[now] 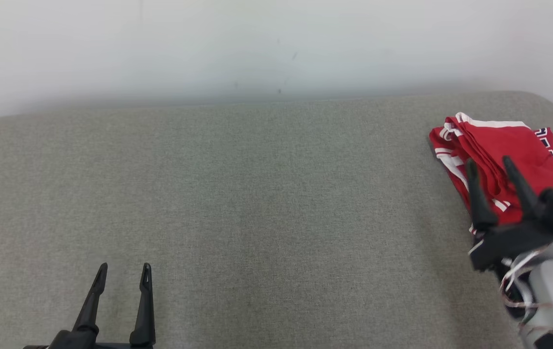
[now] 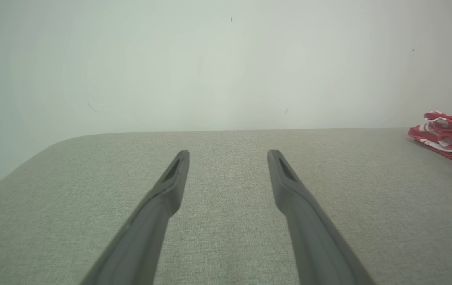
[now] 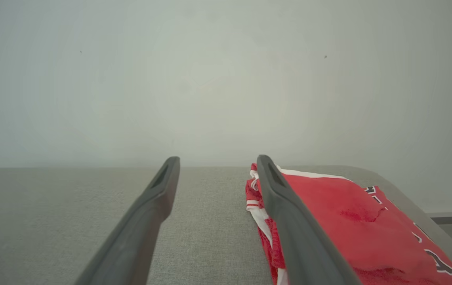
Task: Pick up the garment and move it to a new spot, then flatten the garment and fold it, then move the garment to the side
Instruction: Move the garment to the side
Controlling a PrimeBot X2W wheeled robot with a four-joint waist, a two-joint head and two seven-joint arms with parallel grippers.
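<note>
Spread wide, nothing gripped: right gripper (image 1: pixel 488 161), seen above near edge of folded red garment (image 1: pixel 497 138); cloth seen under its right finger, contact not discernible. Likewise spread and empty: left gripper (image 1: pixel 123 266), garment lying well off to its right. Beneath both, grey cushion (image 1: pixel 257 203) seen.

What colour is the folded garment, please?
The garment is red with white trim and dark lettering, clearest in the right wrist view.
</note>
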